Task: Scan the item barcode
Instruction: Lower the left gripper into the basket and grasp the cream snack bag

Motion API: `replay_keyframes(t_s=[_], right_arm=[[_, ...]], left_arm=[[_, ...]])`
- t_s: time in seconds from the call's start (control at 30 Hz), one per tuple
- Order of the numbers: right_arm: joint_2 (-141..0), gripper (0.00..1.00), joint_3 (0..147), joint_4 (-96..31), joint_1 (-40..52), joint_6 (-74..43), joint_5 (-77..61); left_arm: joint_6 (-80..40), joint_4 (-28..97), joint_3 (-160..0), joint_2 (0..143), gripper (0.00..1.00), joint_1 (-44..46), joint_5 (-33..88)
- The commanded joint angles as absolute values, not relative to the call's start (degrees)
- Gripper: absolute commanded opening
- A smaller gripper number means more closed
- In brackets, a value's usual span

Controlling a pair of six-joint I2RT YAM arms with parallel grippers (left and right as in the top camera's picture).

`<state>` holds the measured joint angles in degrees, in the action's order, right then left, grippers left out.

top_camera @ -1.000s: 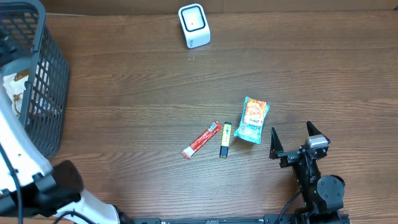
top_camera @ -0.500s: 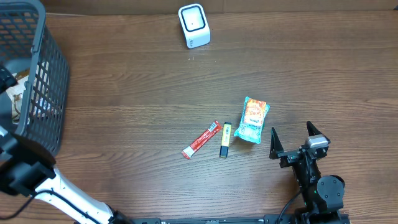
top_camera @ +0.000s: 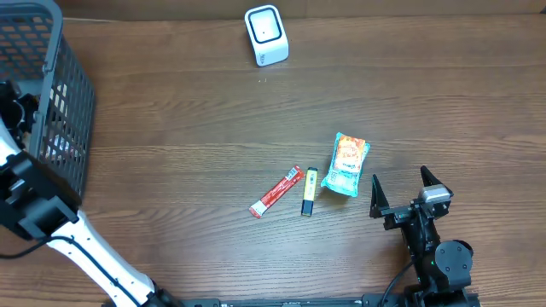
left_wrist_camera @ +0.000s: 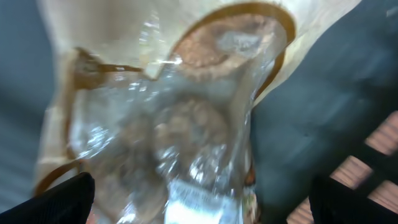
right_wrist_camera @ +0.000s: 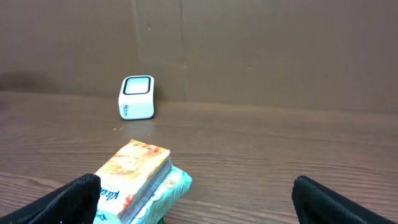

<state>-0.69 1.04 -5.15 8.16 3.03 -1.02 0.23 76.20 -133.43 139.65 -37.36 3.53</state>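
Step in hand, as I judge it: pick-up, item not yet gripped. Left gripper (left_wrist_camera: 208, 205): fingers spread wide either side of a clear-windowed packet (left_wrist_camera: 180, 124), down inside the basket (top_camera: 72, 111) at the upper left of the overhead frame. Right gripper (top_camera: 401, 189): spread, empty, lower right. Next I must close on the packet, lift it clear of the mesh and face its barcode to the scanner (top_camera: 266, 34), top centre. Only the left wrist view shows the packet, blurred; only the overhead shows basket and scanner together.
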Motion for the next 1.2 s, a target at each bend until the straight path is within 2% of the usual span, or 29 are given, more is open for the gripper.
replay_keyframes(t_s=[0.0,0.37,0.4,0.47,0.5,0.53,0.87,1.17], right_arm=[[-0.16,1.0,0.45,-4.82,7.79,3.29,-0.47],[-0.16,1.0,0.45,-4.82,7.79,3.29,-0.47],[-0.16,1.0,0.45,-4.82,7.79,3.29,-0.47],[-0.16,1.0,0.45,-4.82,7.79,3.29,-0.47],[-0.16,1.0,0.45,-4.82,7.79,3.29,-0.47],[-0.16,1.0,0.45,-4.82,7.79,3.29,-0.49],[-0.16,1.0,0.45,-4.82,7.79,3.29,-0.47],[-0.16,1.0,0.45,-4.82,7.79,3.29,-0.49]], left_arm=[[1.26,76.07,-133.23,143.31,1.0,-35.88,-1.5],[-1.74,79.94,-133.21,150.45,0.98,-35.33,-5.54],[-1.72,80.07,-133.21,150.65,0.86,-35.33,-5.52],[-1.72,80.12,-133.21,150.65,0.25,-35.33,-5.34],[-1.69,80.16,-133.21,150.63,0.08,-35.33,-4.84],[-1.72,80.16,-133.23,150.54,0.04,-35.38,-4.27],[-1.74,80.73,-135.15,145.86,0.04,-35.51,-0.45],[-9.08,78.67,-137.97,123.9,0.04,-35.7,-0.54]])
